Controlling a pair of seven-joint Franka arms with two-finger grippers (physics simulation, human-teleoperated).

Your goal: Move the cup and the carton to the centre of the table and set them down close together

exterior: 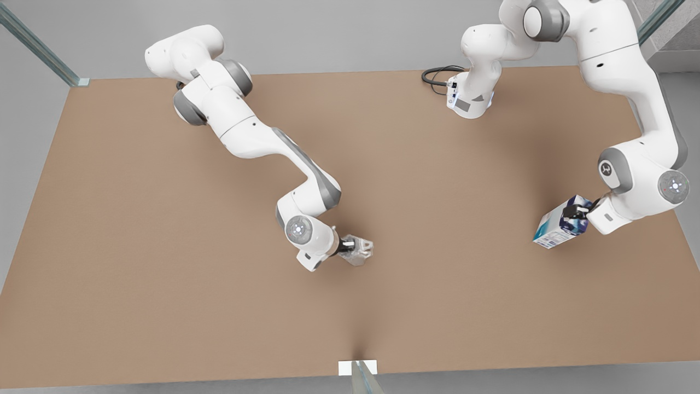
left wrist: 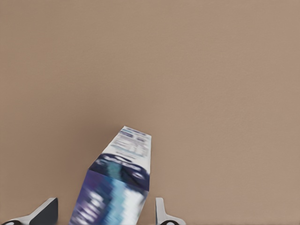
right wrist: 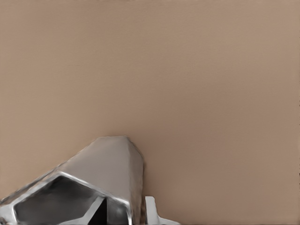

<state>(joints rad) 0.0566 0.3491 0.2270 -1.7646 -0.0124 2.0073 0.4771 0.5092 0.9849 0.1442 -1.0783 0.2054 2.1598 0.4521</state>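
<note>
The white and teal carton (exterior: 555,230) with its dark blue-purple top hangs tilted above the light-brown table (exterior: 164,246), near the front view's right edge. My left gripper (exterior: 574,214) is shut on its top end. In the left wrist view the carton (left wrist: 122,183) sits between the two fingers (left wrist: 161,213). Close to the table's middle, the faceted silvery cup (exterior: 360,251) is pinched at the rim by my right gripper (exterior: 350,246). In the right wrist view one finger (right wrist: 150,208) is outside the cup (right wrist: 103,164) wall and the other is inside. I cannot tell whether the cup touches the table.
A small white tab (exterior: 358,368) marks the table's near edge at the middle. A black cable (exterior: 437,76) loops beside an arm base (exterior: 470,98) at the far edge. Bare tabletop lies between cup and carton.
</note>
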